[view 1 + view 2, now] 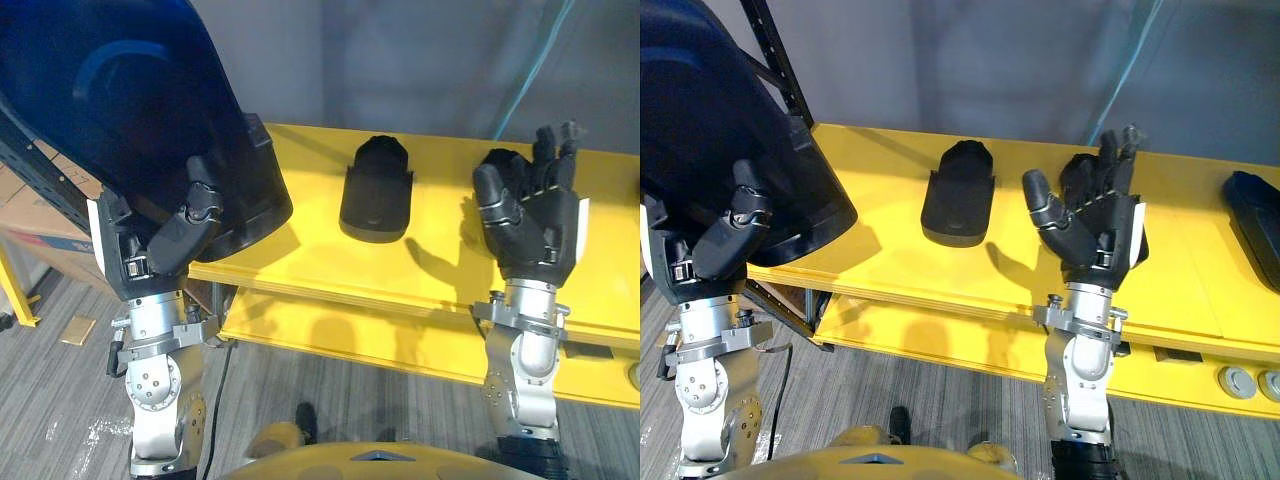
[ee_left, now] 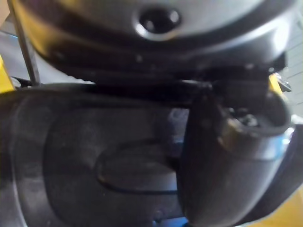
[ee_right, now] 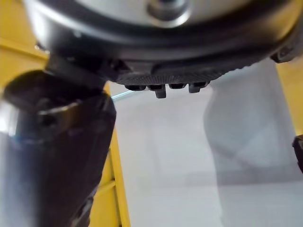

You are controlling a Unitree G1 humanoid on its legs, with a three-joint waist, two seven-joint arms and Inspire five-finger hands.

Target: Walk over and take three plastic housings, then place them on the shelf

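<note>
Currently the left hand (image 1: 160, 250) grips the big housing (image 1: 120, 100). Its thumb (image 1: 195, 215) is curled over the outer wall and its fingers are hidden behind the part, so the part is clamped at its lower rim. The big housing is held tilted, with its lower corner over the left end of the shelf (image 1: 430, 275); whether it touches the yellow top cannot be told. A hold this low on the rim probably keeps the bulk above the hand and lets the corner lead onto the shelf. The right hand (image 1: 535, 225) is raised over the shelf front, fingers straight and spread wide, holding nothing; it is likely kept free to steady the load. A small housing (image 1: 377, 190) lies flat on the shelf top between the two hands, apart from both. Another housing (image 1: 1255, 225) lies at the shelf's right end. Judged from this, placement is under way. The big housing should be set down clear of the small housing. Risk: the one-handed load may tip.
</note>
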